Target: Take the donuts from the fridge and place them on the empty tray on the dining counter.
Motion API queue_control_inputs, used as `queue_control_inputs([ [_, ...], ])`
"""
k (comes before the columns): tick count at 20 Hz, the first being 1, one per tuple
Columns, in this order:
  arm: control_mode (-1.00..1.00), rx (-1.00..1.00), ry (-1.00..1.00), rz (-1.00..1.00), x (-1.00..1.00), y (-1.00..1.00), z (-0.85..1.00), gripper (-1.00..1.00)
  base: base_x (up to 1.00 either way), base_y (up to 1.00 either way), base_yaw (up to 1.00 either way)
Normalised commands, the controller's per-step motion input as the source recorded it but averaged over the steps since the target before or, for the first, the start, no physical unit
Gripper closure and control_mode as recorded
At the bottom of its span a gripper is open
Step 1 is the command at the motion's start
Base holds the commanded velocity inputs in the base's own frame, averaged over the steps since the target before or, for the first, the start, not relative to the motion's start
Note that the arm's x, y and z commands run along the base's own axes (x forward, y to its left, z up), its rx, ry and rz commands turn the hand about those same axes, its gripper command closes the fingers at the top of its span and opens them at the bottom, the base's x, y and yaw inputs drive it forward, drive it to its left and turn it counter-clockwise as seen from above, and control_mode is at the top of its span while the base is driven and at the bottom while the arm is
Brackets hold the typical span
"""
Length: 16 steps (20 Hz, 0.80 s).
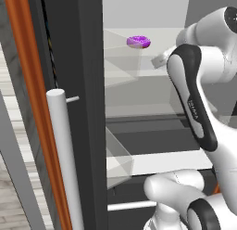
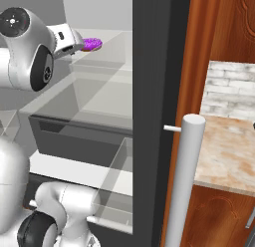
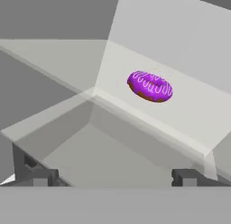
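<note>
A purple-iced ring donut lies flat on the glass shelf, near its back wall. The two-finger gripper, fingers spread wide, hangs well short of it with nothing between. The fridge's dark door stands open alongside.

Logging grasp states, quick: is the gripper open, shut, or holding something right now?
Gripper: open, holding nothing; the donut lies ahead on the fridge shelf, apart from the fingers.
</note>
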Motion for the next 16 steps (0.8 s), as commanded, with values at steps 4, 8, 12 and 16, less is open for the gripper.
queue_control_inputs([
  [4, -1.00, 0.00, 0.00, 0.00, 0.57, 0.00, 0.12, -1.00, 0.00, 0.00, 0.00],
  [8, -1.00, 0.00, 0.03, 0.00, 0.53, 0.03, 0.02, -1.00, 0.00, 0.00, 0.00],
  [12, -1.00, 0.00, 0.11, 0.00, 0.51, 0.09, 0.00, -1.00, 0.00, 0.00, 0.00],
  [16, -1.00, 0.00, 0.16, -0.01, 0.37, 0.18, 0.00, -1.00, 0.00, 0.00, 0.00],
])
